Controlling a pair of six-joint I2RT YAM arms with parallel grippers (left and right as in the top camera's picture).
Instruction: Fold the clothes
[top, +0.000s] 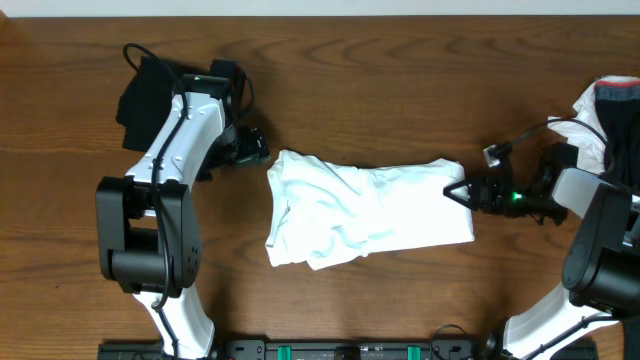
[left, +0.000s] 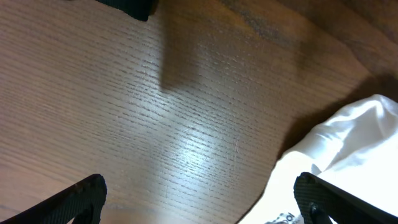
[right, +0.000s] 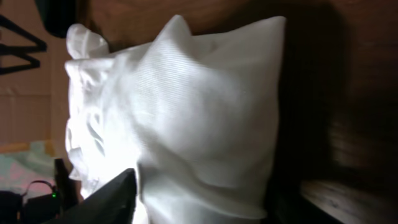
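A white T-shirt lies crumpled and partly folded in the middle of the table; it also shows in the left wrist view and the right wrist view. My right gripper is at its right edge. In the right wrist view that gripper stands open, its jaws astride a thick fold of the cloth. My left gripper hovers just off the shirt's upper left corner. In the left wrist view it is wide open over bare wood, its right finger over the white cloth.
A black garment lies at the back left behind the left arm. A heap of white and dark clothes sits at the right edge. Bare wood surrounds the shirt on the table.
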